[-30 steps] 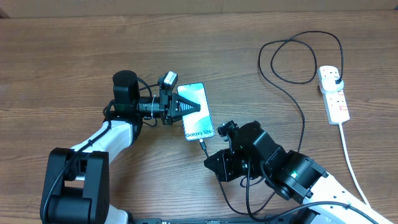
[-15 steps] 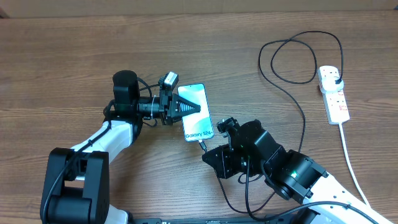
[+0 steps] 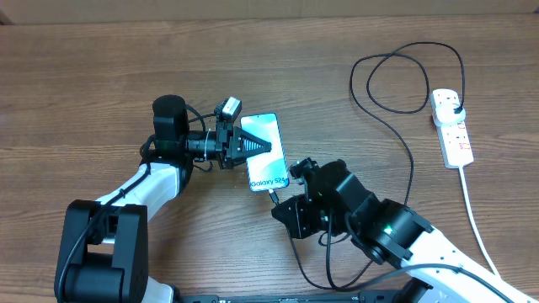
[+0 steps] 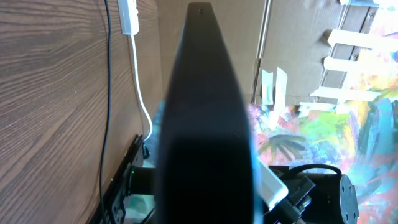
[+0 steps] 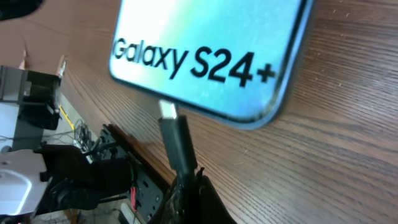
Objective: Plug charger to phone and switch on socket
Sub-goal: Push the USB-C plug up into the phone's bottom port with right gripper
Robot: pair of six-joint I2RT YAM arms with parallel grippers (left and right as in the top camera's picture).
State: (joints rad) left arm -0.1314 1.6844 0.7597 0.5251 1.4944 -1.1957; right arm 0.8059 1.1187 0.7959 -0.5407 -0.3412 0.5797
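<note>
The phone [image 3: 266, 151] with its "Galaxy S24+" screen is held above mid-table; in the right wrist view its screen [image 5: 205, 50] fills the top. My left gripper [image 3: 253, 144] is shut on the phone, whose dark edge [image 4: 202, 124] fills the left wrist view. My right gripper [image 3: 282, 202] is shut on the charger's black connector [image 5: 176, 140], whose silver tip sits at the phone's bottom edge. The charger cable [image 3: 404, 135] loops back to its black plug [image 3: 456, 109] in the white socket [image 3: 451, 126] at the far right.
The socket's thick white cord [image 3: 476, 227] runs down the right side toward the front edge. The charger cable's loop [image 3: 396, 80] lies at the back right. Slack cable [image 3: 320, 269] curls under my right arm.
My right gripper with the connector has moved slightly toward the phone's bottom edge. The left arm and the phone have not moved.
</note>
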